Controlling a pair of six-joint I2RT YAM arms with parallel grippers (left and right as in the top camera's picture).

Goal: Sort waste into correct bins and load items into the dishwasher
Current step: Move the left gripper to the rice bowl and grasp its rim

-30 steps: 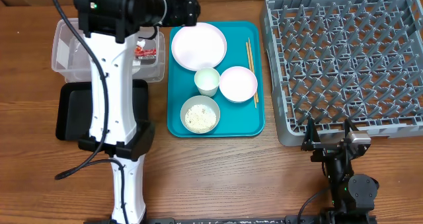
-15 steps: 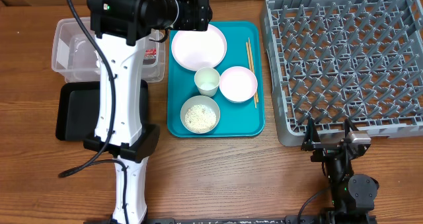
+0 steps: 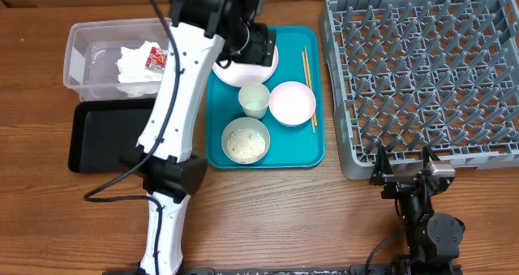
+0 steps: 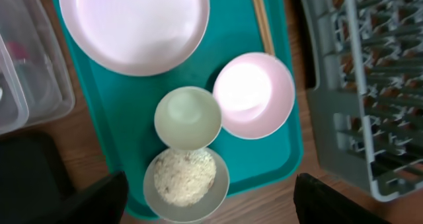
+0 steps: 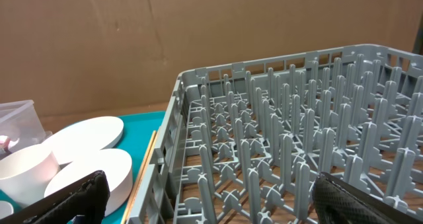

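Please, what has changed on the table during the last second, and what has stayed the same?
The left arm swung from above the clear tub toward the teal tray. The left gripper, open and empty, now hangs over the white plate. This uncovers the napkin and the red wrapper lying in the tub. Nothing was grasped. The chopsticks, the dish rack and the open right gripper did not move.

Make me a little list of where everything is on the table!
tub: napkin and wrapper inside
black tray: nothing in it
teal tray: plate, cup, bowl, rice bowl, chopsticks
rack: no dishes yet
left gripper: open, above the teal tray, holding nothing
right gripper: open, in front of the rack
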